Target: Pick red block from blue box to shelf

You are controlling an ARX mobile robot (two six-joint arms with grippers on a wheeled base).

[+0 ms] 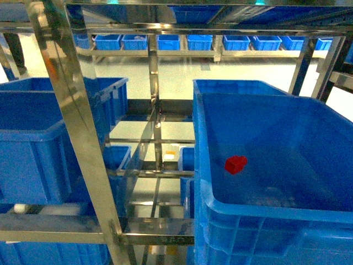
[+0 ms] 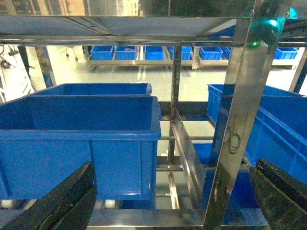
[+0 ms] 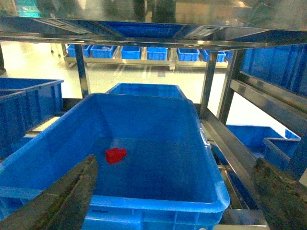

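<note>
red block lies on floor of blue box, left of box centre; right gripper spread wide, holding nothing, poised at box near rim; judged approach/pick stage, so next reach down-left to block; left gripper wide too.

Blue box: no label, brand or number can be read on its walls or rim.
Other blue bins: plain walls, no lettering visible.
Shelf frame: bare metal, no signs.
Far bins: too small and blurred to tell, possibly unmarked.
Readable text overall: none.
</note>
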